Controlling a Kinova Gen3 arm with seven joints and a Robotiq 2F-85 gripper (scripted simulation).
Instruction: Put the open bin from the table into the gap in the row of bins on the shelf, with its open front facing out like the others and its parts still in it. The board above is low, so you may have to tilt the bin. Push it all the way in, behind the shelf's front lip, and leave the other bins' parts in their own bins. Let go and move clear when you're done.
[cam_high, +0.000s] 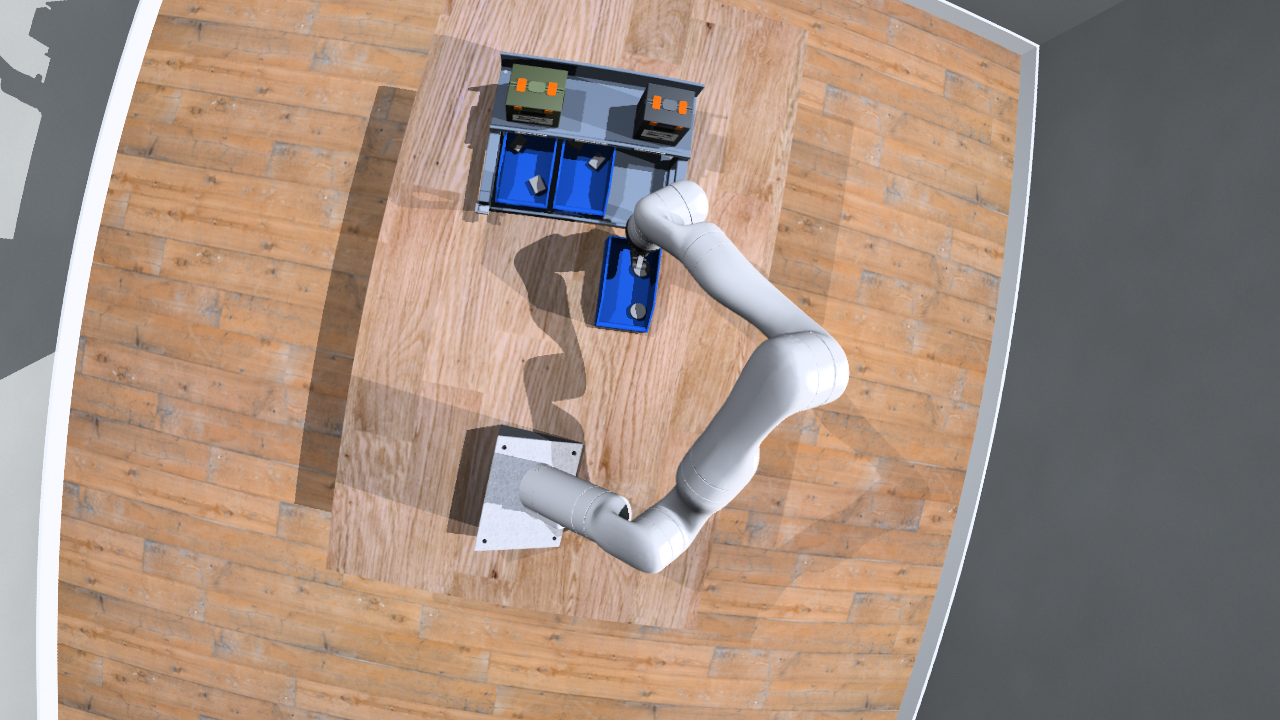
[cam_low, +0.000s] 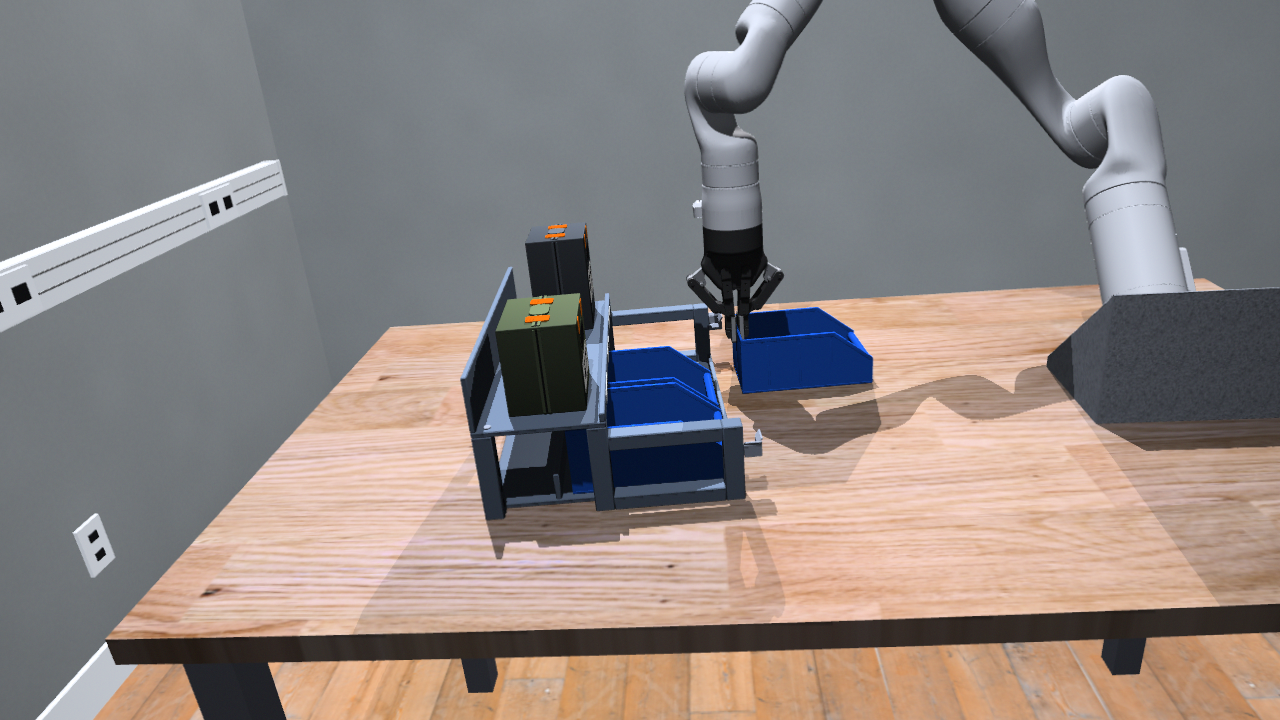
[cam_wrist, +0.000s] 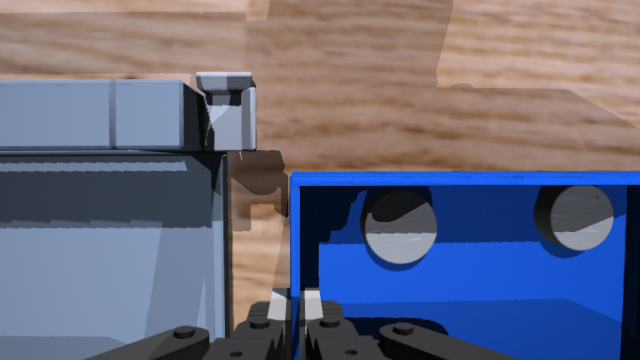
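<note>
The open blue bin (cam_high: 629, 284) stands on the table just in front of the shelf (cam_high: 581, 152), its open front facing away from the shelf. It also shows in the side view (cam_low: 801, 349). In the wrist view two grey cylinders (cam_wrist: 399, 226) (cam_wrist: 575, 217) lie in the bin (cam_wrist: 465, 260). My gripper (cam_low: 735, 326) points straight down and is shut on the bin's back wall, the one nearest the shelf, with one fingertip on each side of it (cam_wrist: 295, 305). The gap (cam_high: 635, 183) is at the right end of the shelf's row.
Two blue bins (cam_high: 526, 171) (cam_high: 581, 177) sit in the shelf, each with a grey part. A green box (cam_high: 535, 93) and a dark box (cam_high: 667, 111) stand on the upper board. The shelf's grey corner post (cam_wrist: 227, 112) is close to the bin. The arm's base (cam_high: 523, 488) is at the near end.
</note>
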